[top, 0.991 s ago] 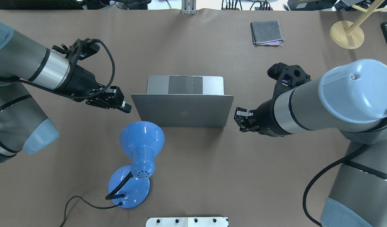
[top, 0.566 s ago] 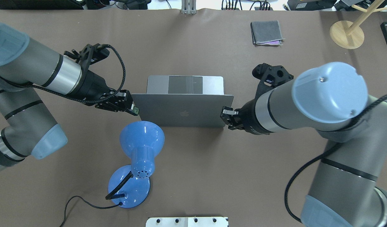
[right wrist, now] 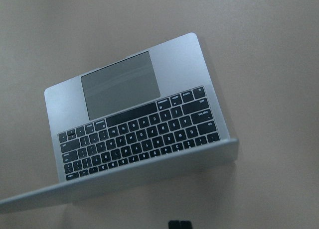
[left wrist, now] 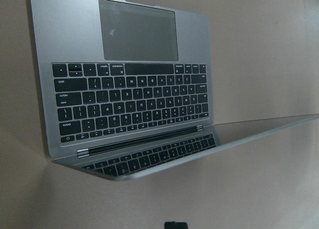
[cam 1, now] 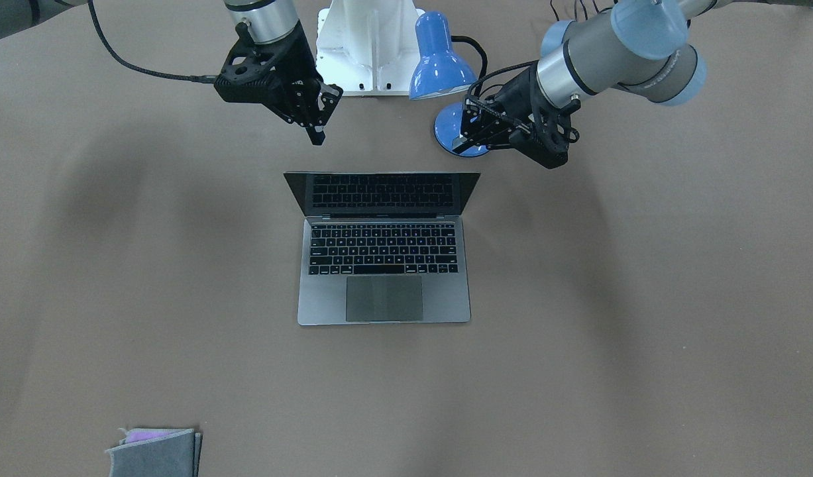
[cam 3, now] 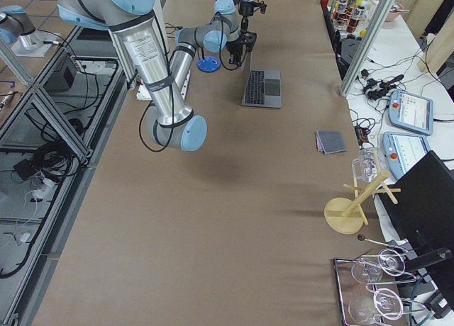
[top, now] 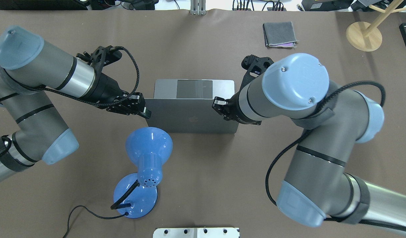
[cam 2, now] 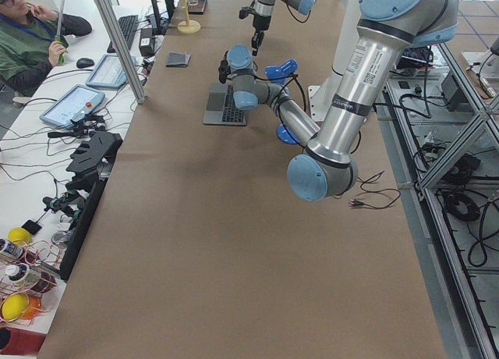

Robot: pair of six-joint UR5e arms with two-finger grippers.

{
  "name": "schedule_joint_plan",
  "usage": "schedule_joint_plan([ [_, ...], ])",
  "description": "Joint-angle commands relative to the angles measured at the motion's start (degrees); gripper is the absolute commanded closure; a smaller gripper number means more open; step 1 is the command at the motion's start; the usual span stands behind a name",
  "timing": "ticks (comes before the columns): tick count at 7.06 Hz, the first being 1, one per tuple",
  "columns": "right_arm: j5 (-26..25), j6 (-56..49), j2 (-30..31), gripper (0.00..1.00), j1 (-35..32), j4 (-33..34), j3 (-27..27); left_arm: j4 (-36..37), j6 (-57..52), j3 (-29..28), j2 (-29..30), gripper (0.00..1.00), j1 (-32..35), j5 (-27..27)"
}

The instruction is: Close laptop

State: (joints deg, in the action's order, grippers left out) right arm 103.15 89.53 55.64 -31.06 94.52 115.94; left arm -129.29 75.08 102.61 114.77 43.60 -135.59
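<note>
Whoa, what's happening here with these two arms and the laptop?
Two robot arms are set to close the slim silver-grey metal laptop on the brown table. The left gripper and right gripper are nearing the lid's two upper corners. The lid stands open; whether either gripper touches it is unclear.

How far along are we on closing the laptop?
Done: nothing yet. The left gripper and right gripper, both shut, are nearing the lid's two top corners. In hand: the approach to the lid, though whether either gripper touches it cannot be told. Left: the whole fold, since the laptop stands open with its keyboard fully exposed.
</note>
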Motion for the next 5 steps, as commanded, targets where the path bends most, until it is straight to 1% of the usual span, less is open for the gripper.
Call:
schedule_joint_plan([
  [1, -0.1, -0.4, -0.7, 1.0, -1.3, -2.9, -4.3, 0.0, -0.2, -1.2, 0.7, 1.0, 0.0, 0.9],
  [3, -0.1, -0.8, -0.8, 1.0, -1.3, -3.0, -5.9, 0.0, -0.4, -2.3, 1.0, 1.0, 0.0, 1.3],
  [5, -0.1, -1.7, -2.1, 1.0, -2.2, -3.2, -8.0, -0.2, -0.6, -5.1, 3.1, 1.0, 0.0, 2.2],
])
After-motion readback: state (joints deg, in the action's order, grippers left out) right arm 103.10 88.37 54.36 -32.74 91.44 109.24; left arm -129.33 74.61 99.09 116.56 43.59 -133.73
